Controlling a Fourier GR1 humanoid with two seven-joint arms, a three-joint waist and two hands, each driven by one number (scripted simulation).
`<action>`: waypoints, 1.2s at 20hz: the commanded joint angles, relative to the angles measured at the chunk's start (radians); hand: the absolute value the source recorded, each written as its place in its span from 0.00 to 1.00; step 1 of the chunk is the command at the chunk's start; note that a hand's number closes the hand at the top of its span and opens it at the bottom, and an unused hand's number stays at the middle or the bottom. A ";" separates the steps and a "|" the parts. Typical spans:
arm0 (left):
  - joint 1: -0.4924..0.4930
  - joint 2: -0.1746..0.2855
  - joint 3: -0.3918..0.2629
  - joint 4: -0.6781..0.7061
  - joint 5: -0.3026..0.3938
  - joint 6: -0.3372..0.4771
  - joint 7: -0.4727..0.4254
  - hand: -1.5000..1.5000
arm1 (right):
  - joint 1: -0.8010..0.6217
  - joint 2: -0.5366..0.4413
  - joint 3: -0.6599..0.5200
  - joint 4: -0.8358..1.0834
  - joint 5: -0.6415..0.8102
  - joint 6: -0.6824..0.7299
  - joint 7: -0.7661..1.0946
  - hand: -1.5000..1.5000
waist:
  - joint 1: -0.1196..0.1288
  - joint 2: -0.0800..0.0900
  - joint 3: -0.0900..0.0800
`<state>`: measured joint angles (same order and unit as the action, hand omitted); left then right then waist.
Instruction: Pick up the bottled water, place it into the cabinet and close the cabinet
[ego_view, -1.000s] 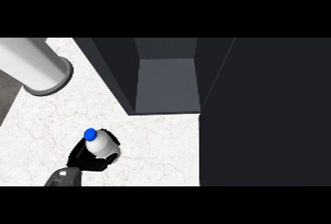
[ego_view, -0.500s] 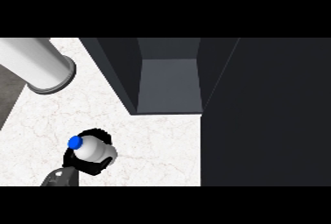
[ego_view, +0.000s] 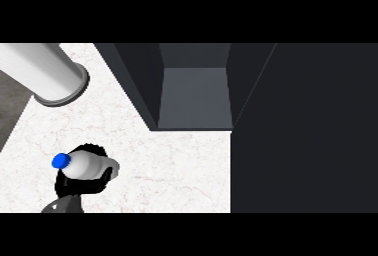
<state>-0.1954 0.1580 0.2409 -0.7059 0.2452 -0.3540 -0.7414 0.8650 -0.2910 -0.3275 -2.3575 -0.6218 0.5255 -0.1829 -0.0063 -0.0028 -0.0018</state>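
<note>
hands in view: one, the left hand (ego_view: 83, 184), showing at the lower left with its grey forearm (ego_view: 65, 206) coming in from the bottom edge
fingers: black fingers are curling round the bottle body, grasping it
bottled water (ego_view: 90, 166): one, white body, sitting in that hand and tilting so the top is pointing to the view's left
cap (ego_view: 60, 160): one, blue, sticking out past the fingers on the left side
bottle location: over the white marbled counter (ego_view: 170, 170), left of and nearer than the cabinet opening, well apart from it; cannot tell whether it is touching the counter
cabinet (ego_view: 193, 95): one, dark grey, standing open at top centre with the inside floor showing
dark panel (ego_view: 306, 130): one, filling the right side next to the opening; cannot tell whether it is the door
cylinder (ego_view: 44, 75): one, pale grey, slanting in from the upper left corner; cannot tell what it is
writing: bottle body is showing no lettering I can read
</note>
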 joint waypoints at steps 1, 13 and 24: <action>0.010 -0.022 -0.009 -0.127 0.031 0.032 0.090 1.00 | 0.064 0.013 -0.005 -0.218 -0.124 -0.054 0.091 0.00 | 0.005 -0.003 0.002; 0.034 -0.157 -0.295 -0.487 0.040 0.347 0.283 1.00 | 0.027 -0.021 -0.041 -0.155 -0.135 -0.031 0.065 0.00 | -0.004 -0.001 0.001; -0.114 -0.158 -0.538 -0.639 0.035 0.755 0.460 1.00 | 0.053 0.007 -0.023 -0.195 -0.115 -0.021 0.055 0.00 | -0.019 -0.002 0.001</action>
<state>-0.2623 0.0017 -0.2272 -1.3018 0.2894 0.2715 -0.3296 0.8490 -0.3253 -0.3554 -2.3508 -0.6775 0.5225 -0.1751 -0.0185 -0.0032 -0.0011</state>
